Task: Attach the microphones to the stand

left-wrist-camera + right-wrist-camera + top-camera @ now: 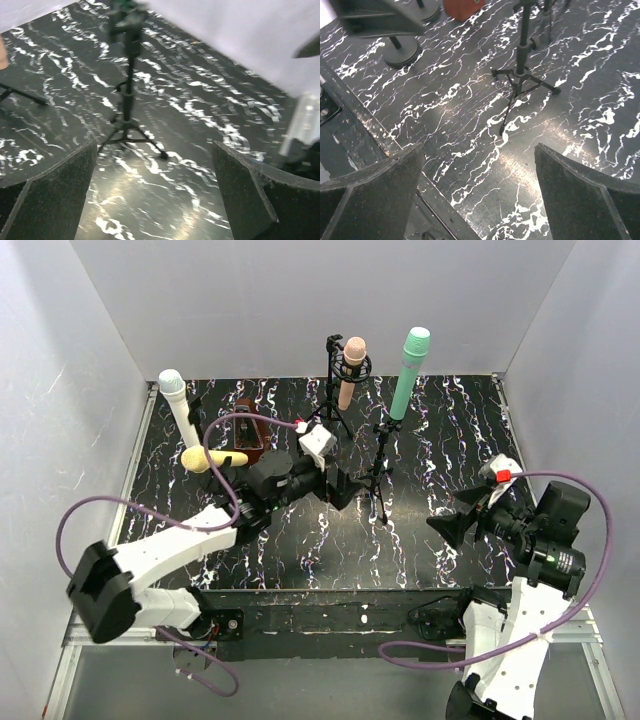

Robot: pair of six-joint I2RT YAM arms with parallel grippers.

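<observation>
Overhead, we see the left claw (343,488) with its fingers spread wide and nothing between them. Its own camera shows both dark fingers (47,195) well apart over the bare marbled table (300,550). Just beside its tips stands the near tripod stand (383,475), which carries the teal-green microphone (408,370) upright with a slight tilt. From the left wrist that stand is blurred and its top is cut off, so the microphone is out of sight there. Farther beyond the claw, the peach-pink microphone (350,368) sits upright in a second tripod stand (330,405). Well apart from the left claw, back past its wrist, the white microphone (178,405) leans upright, and we cannot make out its holder. Near it the yellow microphone (205,459) lies roughly level beside the brown block (250,437). Whether it rests on the table or in a clip we cannot tell, since the purple cable (235,455) crosses it. The right claw (452,518) is likewise spread and empty, and well apart from every microphone. Its camera shows a tripod ahead of it with the upper pole cut off, so we cannot say which microphone that tripod bears. It also shows a round stand base (400,52) whose post runs behind a dark blurred shape, and only a corner of the brown block.
</observation>
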